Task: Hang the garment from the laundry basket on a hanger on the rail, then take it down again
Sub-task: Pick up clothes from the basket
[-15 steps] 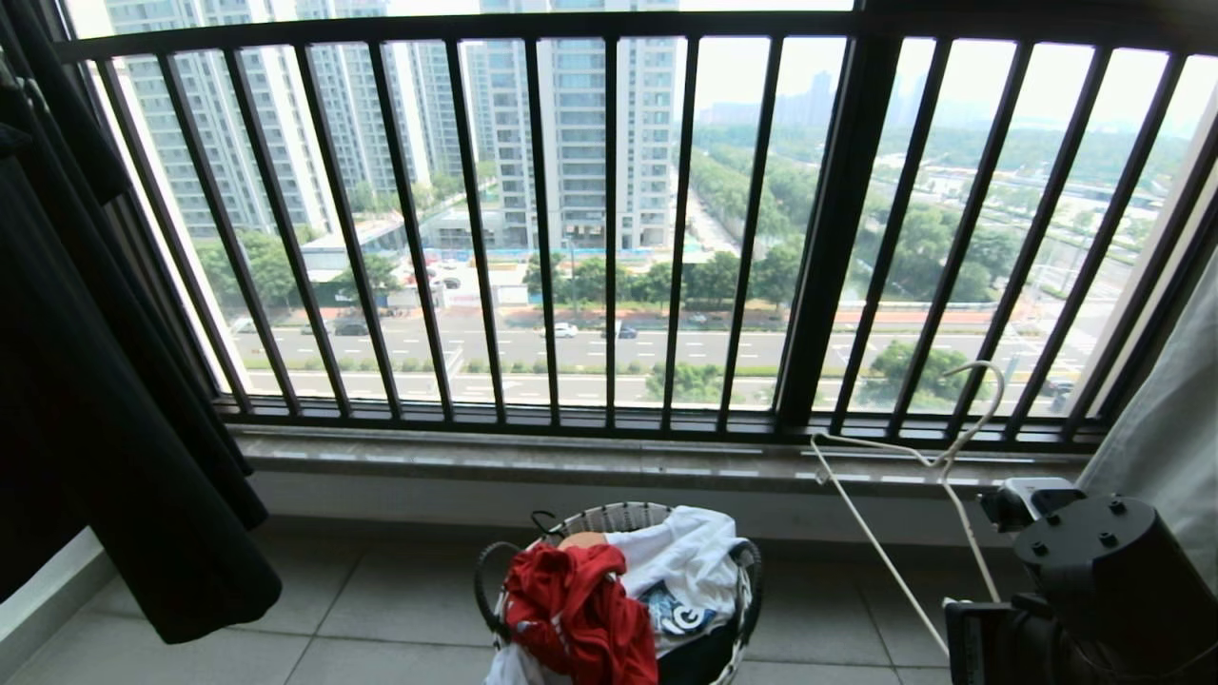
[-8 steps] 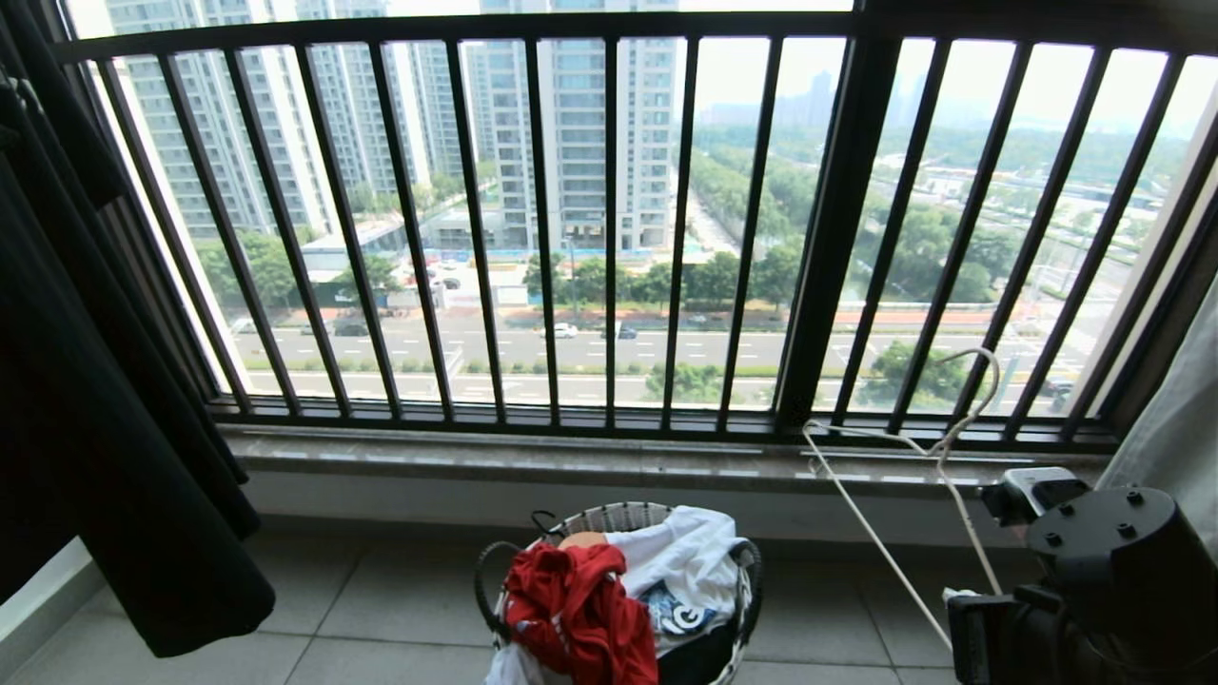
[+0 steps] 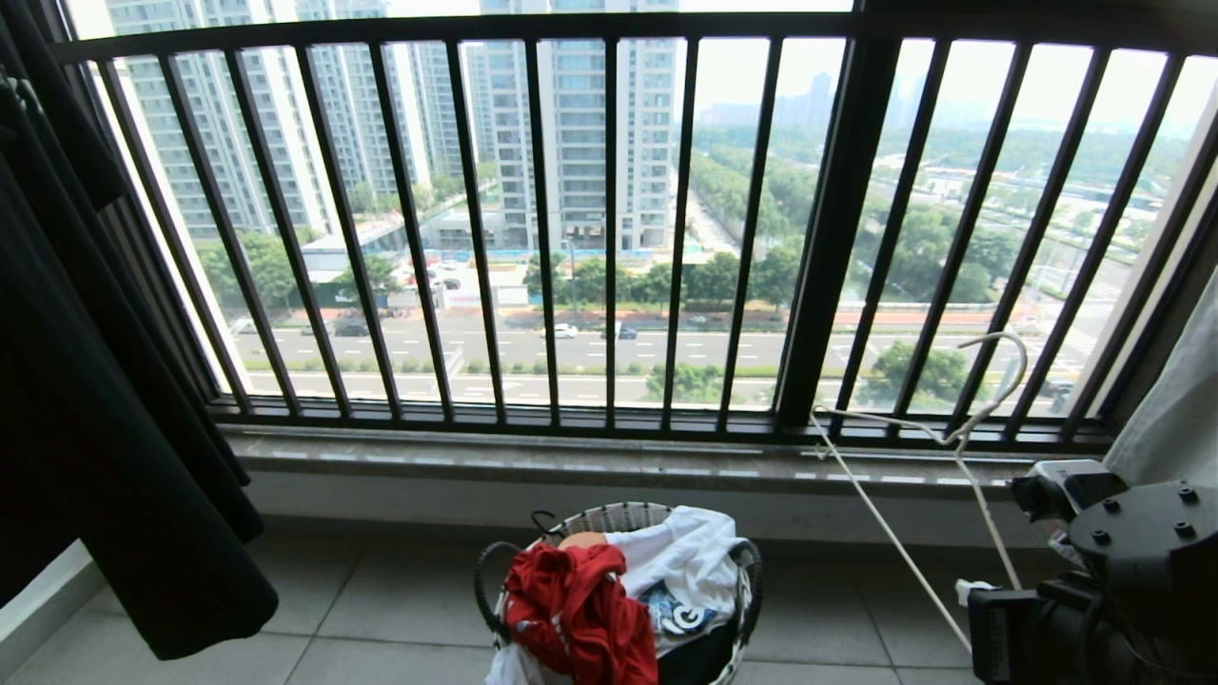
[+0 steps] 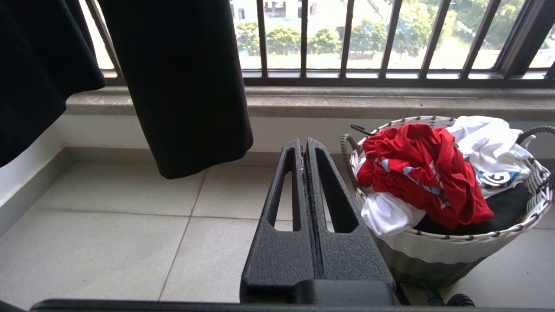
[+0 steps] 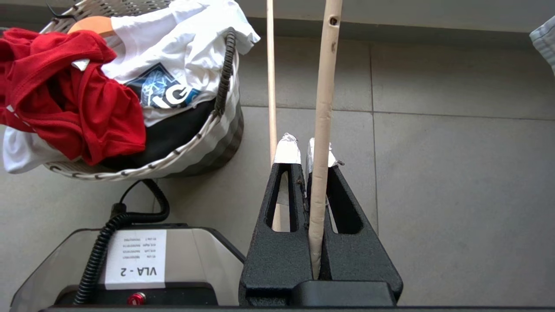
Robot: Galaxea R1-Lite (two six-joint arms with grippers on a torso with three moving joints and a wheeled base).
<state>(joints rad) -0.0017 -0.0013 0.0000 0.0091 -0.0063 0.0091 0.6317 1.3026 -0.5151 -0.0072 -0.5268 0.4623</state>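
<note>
From the head camera you see the laundry basket (image 3: pixel 618 590) on the tiled floor (image 3: pixel 400 609) below the barred window railing (image 3: pixel 609 228). The garment (image 3: pixel 576 614) lies bunched on the basket's left side, draped over the rim, with white printed clothes (image 3: pixel 685 561) beside it. A black shirt (image 3: pixel 86 400) hangs at far left. At lower right, your right arm holds the hanger (image 3: pixel 913 476) upright, its curved hook in front of the railing bars (the right tool itself is in view at the hanger's lower end).

In your left wrist camera, the left tool (image 4: pixel 305 147) has its fingers pressed together with nothing between them, hovering just beside the basket (image 4: pixel 446 247). The red garment (image 4: pixel 422 173) lies on top of the pile, and the black shirt (image 4: pixel 182 82) hangs ahead of the tool.

In your right wrist camera, the right tool (image 5: pixel 303 149) is clamped on one cream-white rod of the hanger (image 5: pixel 323 108), which runs down between the taped fingertips (image 5: pixel 287 149); a second, thinner rod passes alongside. The basket (image 5: pixel 190 143) with the garment (image 5: pixel 69 99) stands near, apart from the tool.
</note>
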